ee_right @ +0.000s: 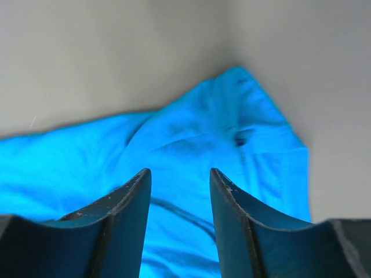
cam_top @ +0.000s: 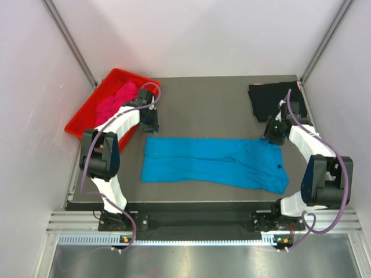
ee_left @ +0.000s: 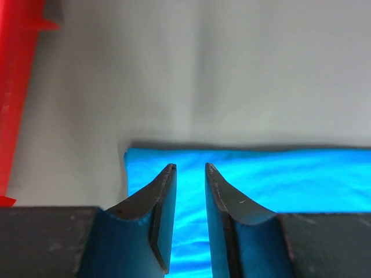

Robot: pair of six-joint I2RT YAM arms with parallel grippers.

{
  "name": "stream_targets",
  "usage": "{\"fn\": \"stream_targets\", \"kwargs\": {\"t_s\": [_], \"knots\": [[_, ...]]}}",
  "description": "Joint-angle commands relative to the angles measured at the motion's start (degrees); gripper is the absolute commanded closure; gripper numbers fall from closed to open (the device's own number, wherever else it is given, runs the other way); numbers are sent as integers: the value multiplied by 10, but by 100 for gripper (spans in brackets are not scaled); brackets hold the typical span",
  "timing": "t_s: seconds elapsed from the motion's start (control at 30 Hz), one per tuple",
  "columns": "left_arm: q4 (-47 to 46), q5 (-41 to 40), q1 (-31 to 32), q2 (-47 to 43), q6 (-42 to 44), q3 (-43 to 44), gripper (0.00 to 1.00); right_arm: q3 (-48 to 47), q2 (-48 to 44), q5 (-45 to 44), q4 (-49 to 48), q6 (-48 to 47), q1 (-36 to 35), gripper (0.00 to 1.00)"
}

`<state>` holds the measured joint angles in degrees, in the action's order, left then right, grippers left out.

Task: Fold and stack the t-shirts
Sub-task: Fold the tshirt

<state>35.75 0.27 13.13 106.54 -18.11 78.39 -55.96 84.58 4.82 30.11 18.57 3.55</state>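
The turquoise t-shirt [cam_top: 214, 163] lies on the dark mat as a long strip, folded lengthwise. A black t-shirt [cam_top: 269, 98] sits folded at the back right corner. The magenta t-shirt [cam_top: 116, 98] is bunched in the red tray. My left gripper [cam_top: 151, 124] hovers over the strip's far left corner. In the left wrist view it [ee_left: 190, 168] is open, with the blue cloth [ee_left: 290, 179] below and nothing between the fingers. My right gripper [cam_top: 271, 136] is over the strip's far right end. Seen from the right wrist it [ee_right: 179, 172] is open above the collar area [ee_right: 220, 127].
The red tray [cam_top: 87, 119] stands at the back left, its wall also in the left wrist view [ee_left: 17, 87], close beside my left arm. White walls enclose the table on three sides. Bare mat [cam_top: 208, 110] lies between the tray and the black t-shirt.
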Motion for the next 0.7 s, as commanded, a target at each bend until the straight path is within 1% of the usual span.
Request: {"fn": "stream_targets", "kwargs": {"t_s": [0.0, 0.03, 0.07, 0.13, 0.2, 0.23, 0.33, 0.43, 0.53, 0.67], "knots": [[3, 29, -1, -58, 5, 26, 68, -3, -20, 86, 8, -41, -1, 55], [-2, 37, -1, -65, 4, 23, 68, 8, -19, 116, 2, -51, -5, 56], [-5, 51, -1, -80, 4, 15, 68, 14, -16, 169, -3, -66, -9, 57], [-28, 105, 0, -96, -7, 3, 68, 32, -8, 184, -22, -67, -16, 56], [-51, 155, 4, -123, -21, -31, 68, 46, 1, 195, -35, -69, -29, 55], [-72, 168, 6, -140, -25, -56, 68, 49, 4, 204, -52, -67, -31, 54], [-81, 191, 6, -153, -30, -79, 67, 53, 22, 208, -66, -66, -66, 52], [-74, 204, 6, -150, -24, -78, 68, 50, 36, 206, -87, -76, -87, 51], [-75, 211, 6, -150, -24, -76, 68, 45, 56, 209, -105, -85, -94, 50], [-70, 221, 6, -149, -22, -69, 68, 38, 69, 193, -97, -100, -100, 51]]}}
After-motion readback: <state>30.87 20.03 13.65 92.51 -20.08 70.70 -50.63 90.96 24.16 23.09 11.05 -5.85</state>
